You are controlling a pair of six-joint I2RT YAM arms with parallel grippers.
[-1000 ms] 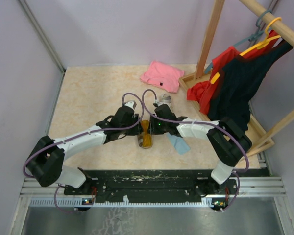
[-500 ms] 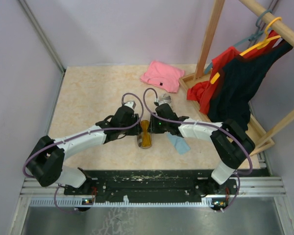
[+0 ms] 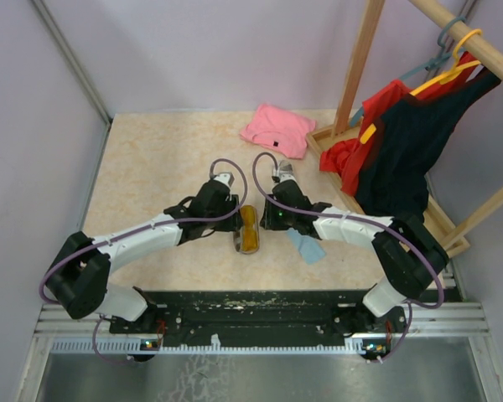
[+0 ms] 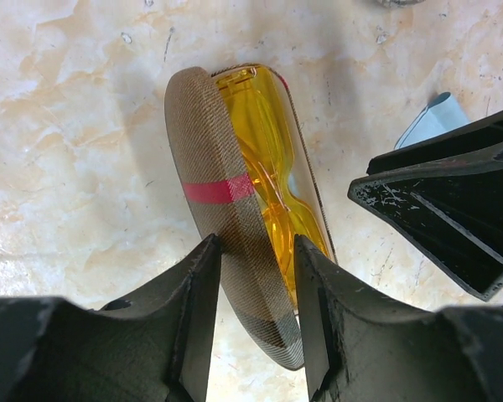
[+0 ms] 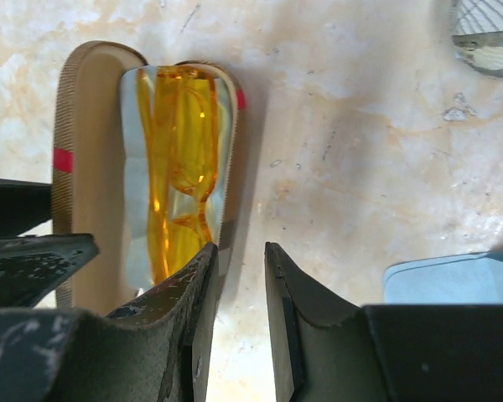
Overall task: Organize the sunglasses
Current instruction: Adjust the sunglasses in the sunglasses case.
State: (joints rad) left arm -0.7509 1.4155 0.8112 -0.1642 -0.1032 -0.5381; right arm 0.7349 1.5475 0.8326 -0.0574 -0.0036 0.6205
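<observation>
The orange-amber sunglasses (image 3: 251,229) (image 4: 272,159) (image 5: 180,159) lie folded inside an open brown case (image 3: 242,237) (image 5: 88,167) at the table's middle. The case's woven lid (image 4: 222,193) has a red stripe and stands on edge, leaning over the glasses. My left gripper (image 3: 235,221) (image 4: 257,244) is partly open around the lower part of this lid, one finger on each face. My right gripper (image 3: 265,224) (image 5: 239,249) hovers at the case's right rim. Its jaws stand a little apart with only bare table between them.
A light blue cloth (image 3: 306,245) (image 5: 453,280) lies right of the case. A grey-patterned case (image 3: 282,170) (image 5: 490,38) sits behind the right wrist. A pink shirt (image 3: 278,128) lies at the back. A wooden rack with red and black garments (image 3: 402,142) fills the right side.
More orange shows from above. The right gripper has drawn back slightly to the right of the case. The left arm has barely moved.
</observation>
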